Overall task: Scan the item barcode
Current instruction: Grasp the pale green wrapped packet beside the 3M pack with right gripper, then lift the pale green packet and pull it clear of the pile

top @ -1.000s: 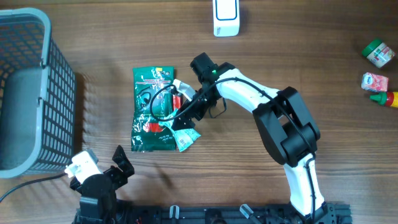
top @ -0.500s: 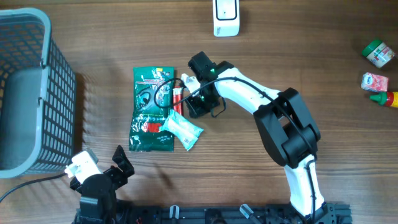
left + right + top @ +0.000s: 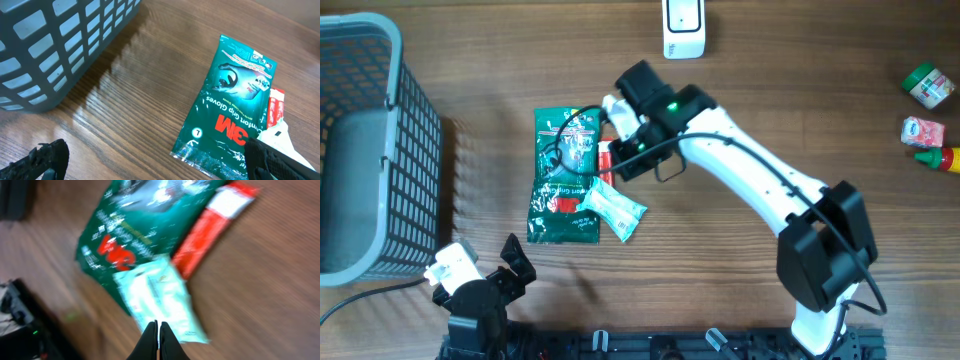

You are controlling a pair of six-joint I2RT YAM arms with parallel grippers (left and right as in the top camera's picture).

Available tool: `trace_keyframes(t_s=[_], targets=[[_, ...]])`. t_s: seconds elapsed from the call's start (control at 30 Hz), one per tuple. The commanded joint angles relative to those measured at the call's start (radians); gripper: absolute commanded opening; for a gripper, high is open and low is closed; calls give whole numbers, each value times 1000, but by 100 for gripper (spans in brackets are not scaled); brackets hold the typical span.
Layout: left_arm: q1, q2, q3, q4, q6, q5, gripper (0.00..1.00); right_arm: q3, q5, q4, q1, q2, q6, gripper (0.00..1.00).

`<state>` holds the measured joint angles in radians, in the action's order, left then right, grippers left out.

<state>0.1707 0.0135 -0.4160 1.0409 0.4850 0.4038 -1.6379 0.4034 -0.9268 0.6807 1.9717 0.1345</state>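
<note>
Pick-up step, as I judge it; nothing lifted yet. My right gripper (image 3: 158,325) is clenched, fingers pinched together, nothing between them. Pale mint plastic packet (image 3: 160,297) lies flat on wooden table (image 3: 770,80), its upper end overlapping lower right corner of green foil glove pouch (image 3: 563,175), slim red-and-white packet (image 3: 604,160) just beside. In wrist view packet sits just ahead of my fingertips, apart from them. Next move: open, descend, grip packet edge, carry toward white box-shaped scanner (image 3: 682,28). Left gripper (image 3: 485,265) spread wide, idle, well apart.
</note>
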Motion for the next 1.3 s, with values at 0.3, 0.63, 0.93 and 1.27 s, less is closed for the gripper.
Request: trace_keyframes(t_s=[0.3, 0.63, 0.93, 1.27], targets=[[-5, -7, 5, -2, 10, 13, 100, 209, 44, 144, 105, 43, 78, 5], [-5, -7, 5, -2, 10, 13, 100, 241, 43, 282, 106, 222, 294, 4], [-5, -7, 5, -2, 10, 13, 100, 241, -95, 233, -49, 210, 593, 4], [-5, -7, 5, -2, 10, 13, 100, 241, -119, 214, -201, 191, 781, 4]])
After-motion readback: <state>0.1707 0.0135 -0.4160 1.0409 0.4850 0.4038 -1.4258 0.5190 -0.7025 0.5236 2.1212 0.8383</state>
